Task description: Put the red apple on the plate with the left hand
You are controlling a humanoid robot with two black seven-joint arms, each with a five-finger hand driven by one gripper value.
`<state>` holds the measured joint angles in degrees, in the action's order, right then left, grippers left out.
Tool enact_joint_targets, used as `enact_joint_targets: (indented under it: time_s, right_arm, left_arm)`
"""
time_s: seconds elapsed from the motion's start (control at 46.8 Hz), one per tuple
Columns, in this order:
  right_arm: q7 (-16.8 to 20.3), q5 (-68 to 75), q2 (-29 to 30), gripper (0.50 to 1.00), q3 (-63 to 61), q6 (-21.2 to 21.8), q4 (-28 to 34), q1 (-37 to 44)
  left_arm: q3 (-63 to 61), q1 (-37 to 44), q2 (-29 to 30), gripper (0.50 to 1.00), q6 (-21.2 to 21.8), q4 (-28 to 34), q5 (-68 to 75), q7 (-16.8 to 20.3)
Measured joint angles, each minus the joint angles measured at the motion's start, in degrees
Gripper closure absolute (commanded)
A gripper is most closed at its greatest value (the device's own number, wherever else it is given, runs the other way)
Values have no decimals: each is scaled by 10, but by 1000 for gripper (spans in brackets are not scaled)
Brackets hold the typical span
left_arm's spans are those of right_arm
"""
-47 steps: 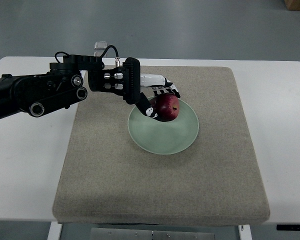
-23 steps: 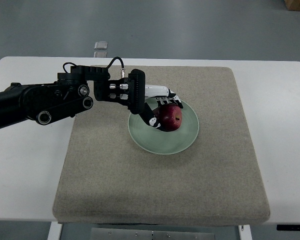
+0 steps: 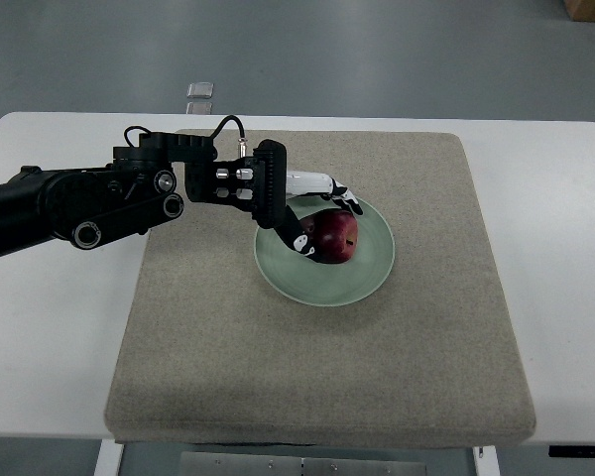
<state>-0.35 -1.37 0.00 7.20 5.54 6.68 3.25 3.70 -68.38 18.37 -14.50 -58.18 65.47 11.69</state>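
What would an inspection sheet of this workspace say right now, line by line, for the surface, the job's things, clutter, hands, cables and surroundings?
Surface: white table with a beige mat covering most of it.
Job's things: red apple sits inside the pale green plate, near its middle.
Clutter: a small clear object at the table's far edge; otherwise nothing seen.
Hands: left hand reaches in from the left, fingers opening on either side of the apple; right hand not in view.
Cables: a black cable loops above the left wrist.
Surroundings: grey floor; a brown box corner at top right.
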Motion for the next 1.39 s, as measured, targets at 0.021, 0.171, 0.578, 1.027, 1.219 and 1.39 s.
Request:
enact_joint_targets:
  time_s: [0.021, 0.171, 0.578, 1.027, 1.219, 1.39]
  right_arm:
    - [0, 0, 0, 536, 0, 0, 0, 0]
    - [0, 0, 0, 536, 0, 0, 0, 0]
    - [0, 0, 0, 536, 0, 0, 0, 0]
    - [0, 0, 0, 536, 0, 0, 0, 0]
    - [0, 0, 0, 536, 0, 0, 0, 0]
    - [0, 0, 0, 536, 0, 0, 0, 0]
  left_arm:
    - [0, 0, 0, 510, 0, 0, 0, 0]
    - [0, 0, 1, 508, 0, 1, 0, 0]
    - [5, 0, 8, 508, 3, 19, -3, 0]
    - [12, -1, 25, 508, 8, 60, -12, 0]
    - [12, -1, 27, 508, 8, 90, -16, 1]
    - [39, 2, 21, 508, 44, 139, -18, 3]
